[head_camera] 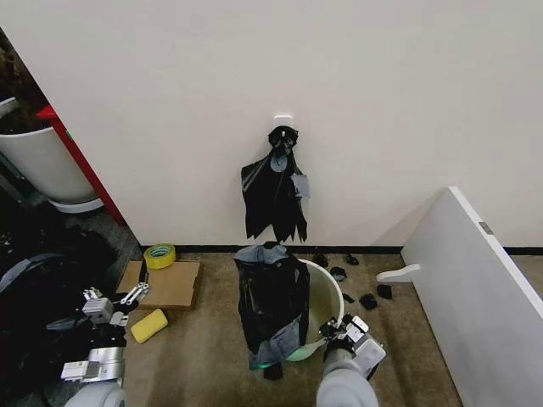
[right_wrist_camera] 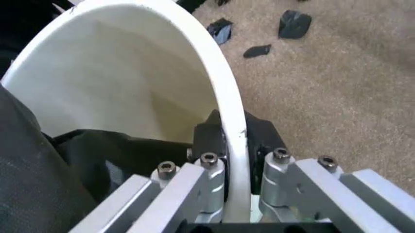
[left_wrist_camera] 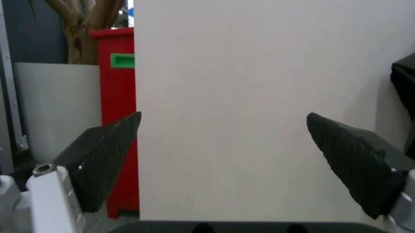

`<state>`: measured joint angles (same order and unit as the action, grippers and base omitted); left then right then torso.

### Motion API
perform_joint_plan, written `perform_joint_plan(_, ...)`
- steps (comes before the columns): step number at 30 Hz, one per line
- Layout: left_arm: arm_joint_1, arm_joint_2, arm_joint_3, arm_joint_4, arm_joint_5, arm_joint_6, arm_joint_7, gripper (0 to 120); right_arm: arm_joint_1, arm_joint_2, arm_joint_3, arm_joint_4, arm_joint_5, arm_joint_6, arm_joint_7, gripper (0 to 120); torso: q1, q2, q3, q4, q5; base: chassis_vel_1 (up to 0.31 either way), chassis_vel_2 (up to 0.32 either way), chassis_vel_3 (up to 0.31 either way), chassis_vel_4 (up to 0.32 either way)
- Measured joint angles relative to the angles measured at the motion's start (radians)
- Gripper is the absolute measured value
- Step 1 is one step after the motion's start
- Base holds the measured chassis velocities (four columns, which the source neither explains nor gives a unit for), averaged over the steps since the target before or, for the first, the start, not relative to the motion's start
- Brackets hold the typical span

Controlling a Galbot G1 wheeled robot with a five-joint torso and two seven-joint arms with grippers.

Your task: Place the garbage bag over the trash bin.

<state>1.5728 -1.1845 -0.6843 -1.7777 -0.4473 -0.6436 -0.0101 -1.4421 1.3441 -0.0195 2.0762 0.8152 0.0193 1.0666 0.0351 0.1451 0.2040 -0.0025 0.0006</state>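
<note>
The right gripper [right_wrist_camera: 234, 141] pinches the trash bin [right_wrist_camera: 139, 82] rim, one finger inside, one outside. The garbage bag [head_camera: 271, 305] drapes only the left side; tugging could tip the bin. The left gripper [left_wrist_camera: 224, 145] idles, spread wide and empty.

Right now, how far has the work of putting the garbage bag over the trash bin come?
Partly done. The garbage bag already drapes over one side of the trash bin, with some plastic lying inside. In hand: the right end effector is clamped on the bin's rim on its bare side. The left end effector waits open, off to the left. Left to do: the bare cream rim on that side is not yet covered.
</note>
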Motion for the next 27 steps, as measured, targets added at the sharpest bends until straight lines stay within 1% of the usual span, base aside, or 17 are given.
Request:
perform_joint_plan(1, 0.000, 0.000, -0.001, -0.001, 0.000, 0.000, -0.001, 100, -0.002, -0.002, -0.002, 0.002, -0.006, -0.001, 0.000, 6, 0.000, 0.000, 0.000, 0.0000, 0.0000, 0.000, 0.000, 0.000, 0.000)
perform_joint_plan(3, 0.001, 0.000, -0.001, -0.003, 0.004, 0.000, -0.002, 100, -0.008, -0.011, -0.004, 0.022, -0.013, -0.011, 0.002, 15, 0.000, 0.000, 0.000, 0.0000, 0.0000, 0.000, 0.000, 0.000, 0.000)
perform_joint_plan(4, 0.001, 0.000, -0.001, -0.003, 0.004, 0.000, -0.002, 100, -0.008, -0.011, -0.004, 0.022, -0.013, -0.011, 0.002, 15, 0.000, 0.000, 0.000, 0.0000, 0.0000, 0.000, 0.000, 0.000, 0.000)
perform_joint_plan(5, 0.001, -0.001, -0.001, -0.003, 0.006, 0.000, -0.004, 100, -0.010, -0.016, -0.004, 0.030, -0.014, -0.015, 0.003, 19, 0.000, 0.000, 0.000, -0.0001, -0.0001, 0.000, 0.000, 0.000, 0.000)
perform_joint_plan(9, -0.002, -0.010, 0.013, -0.001, 0.021, 0.000, -0.010, 100, -0.015, -0.055, 0.003, 0.075, -0.006, -0.053, 0.026, 37, 0.000, 0.000, 0.000, -0.0001, 0.0000, 0.000, 0.000, 0.000, 0.000)
perform_joint_plan(10, -0.002, -0.011, 0.016, 0.001, 0.024, 0.000, -0.011, 100, -0.015, -0.063, 0.005, 0.082, -0.004, -0.059, 0.030, 40, 0.000, 0.000, 0.000, -0.0001, 0.0000, 0.000, 0.000, 0.000, 0.000)
perform_joint_plan(11, -0.002, -0.011, 0.016, 0.001, 0.024, 0.000, -0.011, 100, -0.015, -0.063, 0.005, 0.082, -0.004, -0.059, 0.030, 40, 0.000, 0.000, 0.000, -0.0001, 0.0000, 0.000, 0.000, 0.000, 0.000)
perform_joint_plan(14, -0.004, -0.013, 0.019, 0.004, 0.029, 0.002, -0.014, 100, -0.009, -0.094, 0.012, 0.101, -0.046, -0.061, 0.003, 54, 0.000, 0.000, 0.000, -0.0002, 0.0001, 0.000, 0.000, 0.000, 0.000)
perform_joint_plan(17, -0.005, -0.013, 0.020, 0.009, 0.033, 0.003, -0.016, 100, 0.020, -0.144, 0.015, 0.106, -0.151, -0.048, -0.099, 66, 0.000, 0.000, 0.000, 0.0000, 0.0002, 0.000, 0.000, 0.000, 0.000)
perform_joint_plan(18, -0.005, -0.013, 0.020, 0.009, 0.033, 0.003, -0.016, 100, 0.020, -0.144, 0.015, 0.106, -0.151, -0.048, -0.099, 66, 0.000, 0.000, 0.000, 0.0000, 0.0002, 0.000, 0.000, 0.000, 0.000)
perform_joint_plan(20, -0.006, -0.013, 0.022, 0.012, 0.036, 0.004, -0.016, 100, 0.028, -0.192, 0.022, 0.112, -0.198, -0.046, -0.221, 74, 0.000, 0.000, 0.000, 0.0001, 0.0003, 0.000, 0.000, 0.000, 0.000)
perform_joint_plan(21, -0.007, -0.012, 0.024, 0.013, 0.037, 0.006, -0.017, 100, 0.024, -0.232, 0.031, 0.122, -0.206, -0.066, -0.334, 79, 0.000, 0.000, 0.000, 0.0001, 0.0000, 0.000, 0.000, 0.000, 0.000)
perform_joint_plan(23, -0.008, -0.011, 0.028, 0.012, 0.039, 0.010, -0.019, 100, 0.022, -0.284, 0.033, 0.129, -0.210, -0.105, -0.447, 86, 0.000, 0.000, 0.000, -0.0002, 0.0000, 0.000, 0.000, 0.000, 0.000)
perform_joint_plan(24, -0.008, -0.010, 0.032, 0.009, 0.039, 0.014, -0.021, 100, 0.023, -0.307, 0.031, 0.129, -0.211, -0.131, -0.481, 90, 0.000, 0.000, 0.000, -0.0001, 0.0002, 0.000, 0.000, 0.000, 0.000)
perform_joint_plan(25, -0.008, -0.007, 0.038, 0.004, 0.042, 0.020, -0.026, 100, 0.031, -0.339, 0.025, 0.126, -0.215, -0.179, -0.507, 94, 0.000, 0.000, 0.000, -0.0001, 0.0000, 0.000, 0.000, 0.000, 0.000)
perform_joint_plan(26, -0.008, -0.007, 0.038, 0.004, 0.042, 0.020, -0.026, 100, 0.031, -0.339, 0.025, 0.126, -0.215, -0.179, -0.507, 94, 0.000, 0.000, 0.000, -0.0001, 0.0000, 0.000, 0.000, 0.000, 0.000)
perform_joint_plan(27, -0.008, -0.003, 0.046, -0.002, 0.046, 0.026, -0.031, 100, 0.040, -0.364, 0.020, 0.117, -0.217, -0.227, -0.516, 98, 0.000, 0.000, 0.000, 0.0000, 0.0001, 0.000, 0.000, 0.000, 0.000)
